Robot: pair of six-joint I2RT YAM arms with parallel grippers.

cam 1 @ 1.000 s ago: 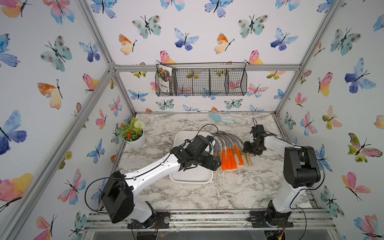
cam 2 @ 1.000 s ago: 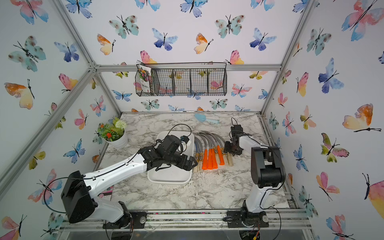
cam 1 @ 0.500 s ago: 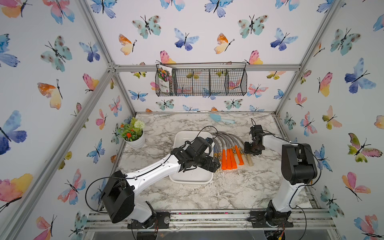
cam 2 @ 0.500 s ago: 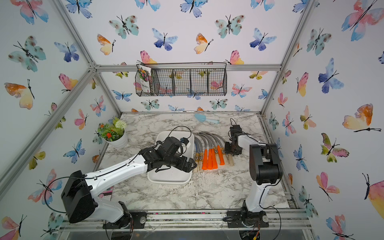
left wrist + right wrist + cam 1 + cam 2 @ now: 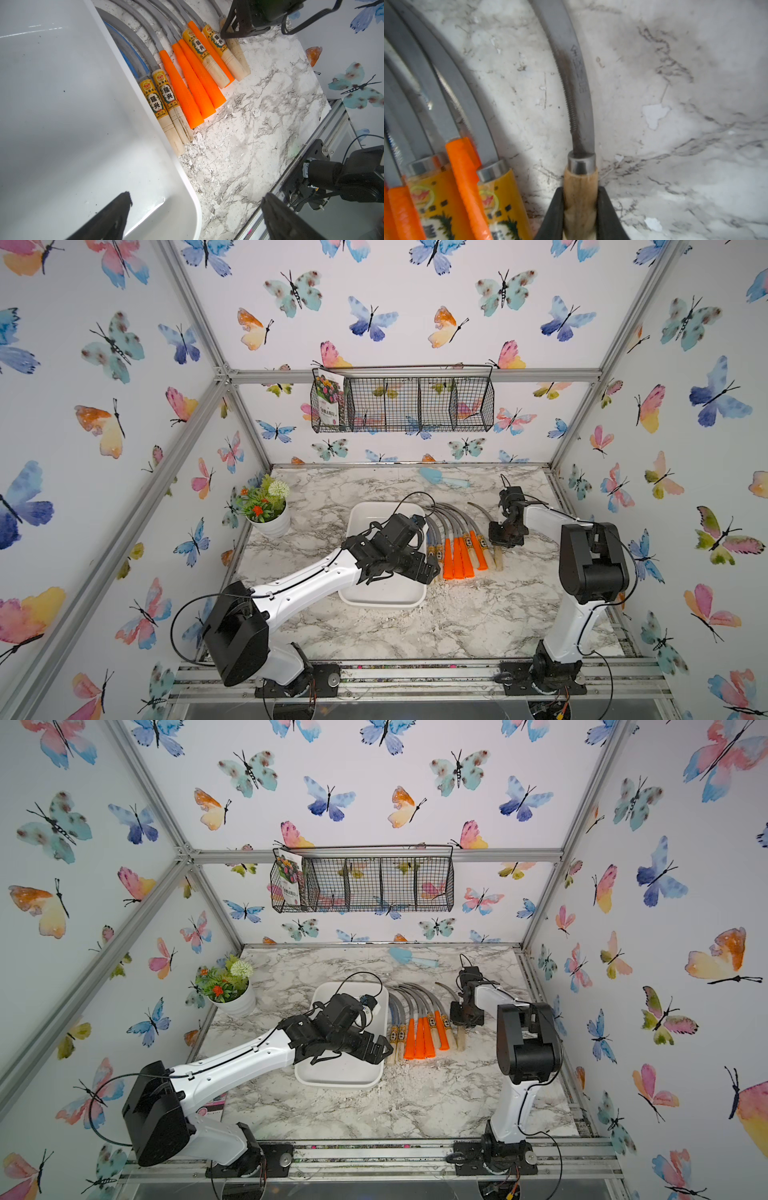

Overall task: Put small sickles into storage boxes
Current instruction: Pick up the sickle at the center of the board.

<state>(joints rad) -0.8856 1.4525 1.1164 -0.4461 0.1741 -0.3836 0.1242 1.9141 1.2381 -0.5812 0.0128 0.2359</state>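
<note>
wire basket (image 5: pixel 415 406) — hanging, rear; potted plant (image 5: pixel 266 510); blue trowel (image 5: pixel 436 477) — lying flat

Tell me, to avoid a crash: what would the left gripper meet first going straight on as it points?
Likely the white tray's corner rim, or the tabletop beside it; the open left gripper straddles that edge.

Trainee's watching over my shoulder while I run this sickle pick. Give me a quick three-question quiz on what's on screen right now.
1. Fill in: at the edge of the white tray, the left gripper stands ____ (open or shut).
2. What is the right gripper clamped on? A: orange-handled sickle. B: plain wooden-handled sickle. C: blue trowel.
3. True or false: a sickle already lies in the tray.

Key: 1 open. 2 B, gripped on the handle just below the metal collar. 3 false, the tray holds no sickle.
</note>
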